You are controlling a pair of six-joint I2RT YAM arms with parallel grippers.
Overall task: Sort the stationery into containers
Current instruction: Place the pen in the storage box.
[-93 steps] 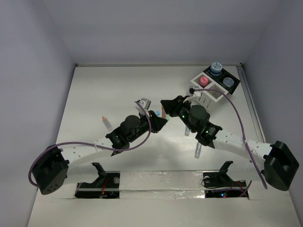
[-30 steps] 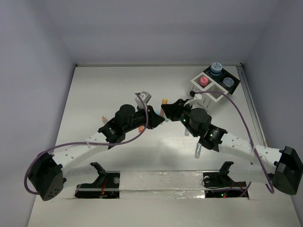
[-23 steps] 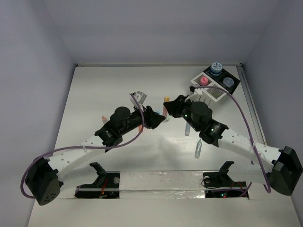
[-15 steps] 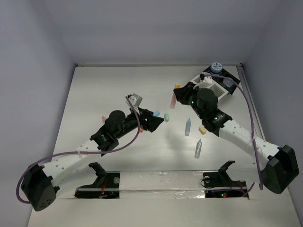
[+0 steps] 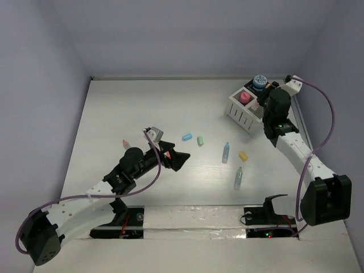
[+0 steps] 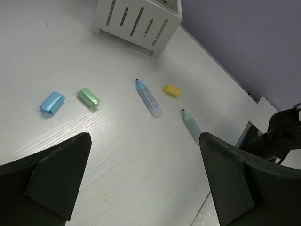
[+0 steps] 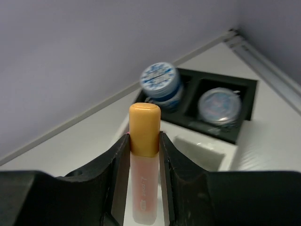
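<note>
Orange-capped translucent pink stick: clenched between the two fingers of the right gripper. Its long axis runs across the fingers. The cap end points upward in the right wrist view and stands clear of the fingers. In the top view the gripper hides only the stick's middle; the cap and the pink body show on either side.

Under and ahead of the held stick I see the white slatted box with square compartments, joined to the black tray section. The tray holds a blue-patterned round pot and a paler round pot beside it. From above, a pink-capped bottle stands in one compartment of the box.

The box sits near the far right corner of the white table, close to the right edge. The room for moving is to its left and front.

Right arm: stretched far forward along the right edge, wrist over the box.
Left arm: bent low at mid-table, left gripper released, jaws wide apart.

Loose ahead of the left gripper, all apart from the box:
- short blue piece
- short green piece, just beside the blue one
- pale-blue stick
- yellow piece
- green-tipped stick
</note>
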